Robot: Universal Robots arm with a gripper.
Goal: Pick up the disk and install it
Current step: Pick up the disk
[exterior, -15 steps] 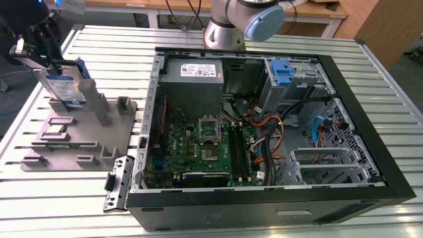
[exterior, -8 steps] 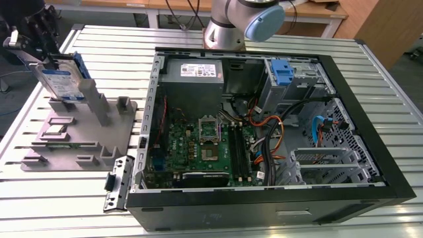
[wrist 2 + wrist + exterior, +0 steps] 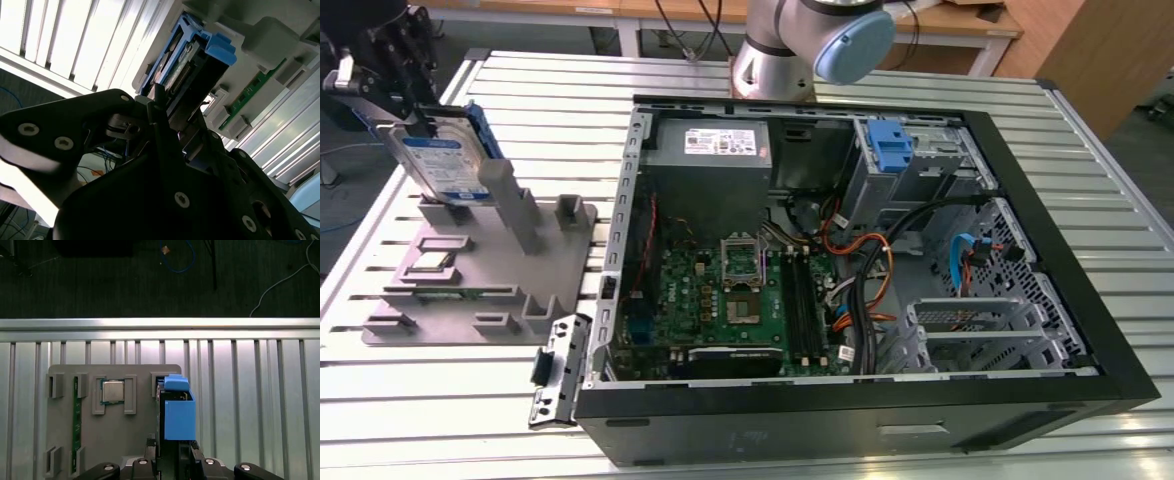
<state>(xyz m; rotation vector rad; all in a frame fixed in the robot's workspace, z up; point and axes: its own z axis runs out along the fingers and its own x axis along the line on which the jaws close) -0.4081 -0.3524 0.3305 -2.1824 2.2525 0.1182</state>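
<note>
One disk (image 3: 443,160) stands on edge, clamped in my hand (image 3: 175,454), at the grey holder (image 3: 480,285) on the desk (image 3: 547,85).

seemingly metal table (image 3: 454,425): case (image 3: 854,425), grey stand (image 3: 474,285)

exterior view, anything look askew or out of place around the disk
The disk leans rather than standing straight in the grey fixture at the exterior view's left. A black bracket lies loose on the table beside a corner of the open case. Nothing looks spilled or broken.
</note>
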